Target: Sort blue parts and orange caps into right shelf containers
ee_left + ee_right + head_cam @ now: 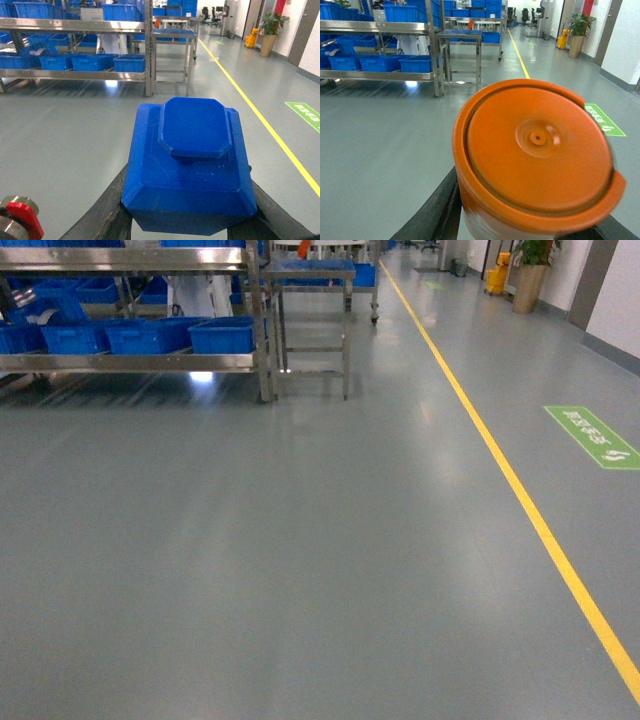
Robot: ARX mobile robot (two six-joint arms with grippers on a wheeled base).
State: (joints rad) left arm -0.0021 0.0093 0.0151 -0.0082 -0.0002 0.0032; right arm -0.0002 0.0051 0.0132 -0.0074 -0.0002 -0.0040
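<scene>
In front of my left wrist camera sits the blue part (187,165), a stepped block with cut corners and a raised flat plate on top. The dark fingers (102,212) of the left gripper (185,225) press against both of its lower sides, so the jaws are clamped on it. In the bottom left corner of this view I see a small red and metal fitting (20,220), and I cannot tell what it is.

In the right wrist view an orange cap (537,155) fills most of the picture. It is round, with a rim and a small raised centre, slightly blurred. The right gripper (530,232) holds it: one dark finger (432,210) lies against its left side, so the jaws are closed on the cap.

In the head view neither gripper shows. The grey floor (300,570) lies wide before me, with a yellow line (500,465) running along the right and a green floor sign (592,436) beyond it. The metal shelf rack (140,362) stands far ahead at the upper left, with a row of blue crates (150,335) on its lower level. Just beside it on the right stands a small metal trolley (312,310). A potted plant (530,275) is near the far wall.
</scene>
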